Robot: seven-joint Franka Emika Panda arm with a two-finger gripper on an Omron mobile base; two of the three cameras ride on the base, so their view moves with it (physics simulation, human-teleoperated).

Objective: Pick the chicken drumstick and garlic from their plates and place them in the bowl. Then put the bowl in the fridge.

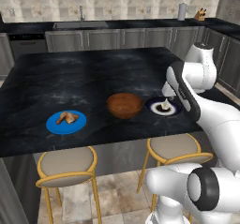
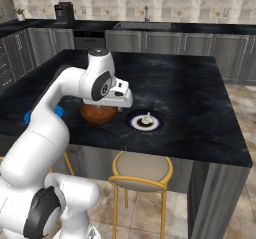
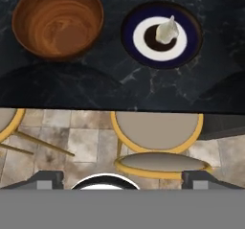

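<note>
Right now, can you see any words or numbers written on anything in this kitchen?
No, none can be read.
The bowl, the dark plate under the garlic and the blue plate are all plain.
The coffee machine at the back is too small to tell.

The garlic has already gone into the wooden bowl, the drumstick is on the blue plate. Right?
Not quite. The garlic sits on the dark plate with the white centre, beside the bowl, which the hand view shows holding nothing. The drumstick is on the blue plate, as you said.
</note>
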